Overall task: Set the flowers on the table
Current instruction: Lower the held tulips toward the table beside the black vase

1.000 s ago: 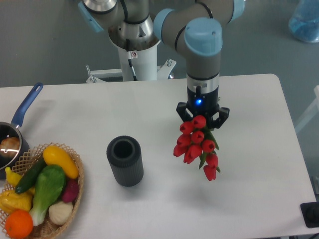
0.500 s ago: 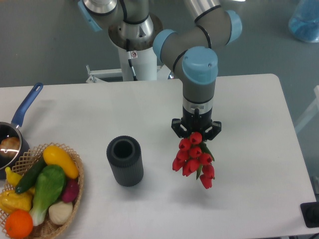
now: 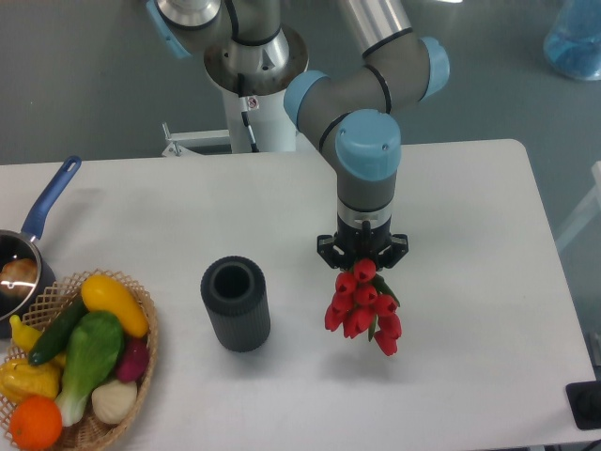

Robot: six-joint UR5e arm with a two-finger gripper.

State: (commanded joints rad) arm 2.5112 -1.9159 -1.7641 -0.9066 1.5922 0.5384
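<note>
Landmark: dark ribbed cylinder vase (image 3: pixel 236 303), upright on the table (image 3: pixel 470 235), mouth open to camera.

- Gripper (image 3: pixel 362 256): to the right of the vase, pointing straight down; blue-capped wrist joint above it. Fingers closed on the flowers' stem end, blooms hanging out below.
- Flowers (image 3: pixel 362 303): red tulip bunch w/ bits of green leaf showing between heads. Right of the vase, abt level w/ it, clear gap between the two. Held by gripper; stems hidden behind blooms and fingers. Lowest bloom sits right of and below the rest. Whether the bunch touches the tabletop: can't tell from this view.
- Table: white, rounded corners; bare surface right of the flowers.
- Wicker basket (image 3: pixel 143 324): left of the vase, near it, at the table's front-left edge. Holds yellow squash, green veg, orange, white garlic-like bulb, purple item.
- Pan w/ blue handle (image 3: pixel 49 200): further left than the basket, partly cut off by frame edge; handle angled up-right.
- Arm base pedestal (image 3: pixel 258 113): white, behind the vase, past the table's far edge.
</note>
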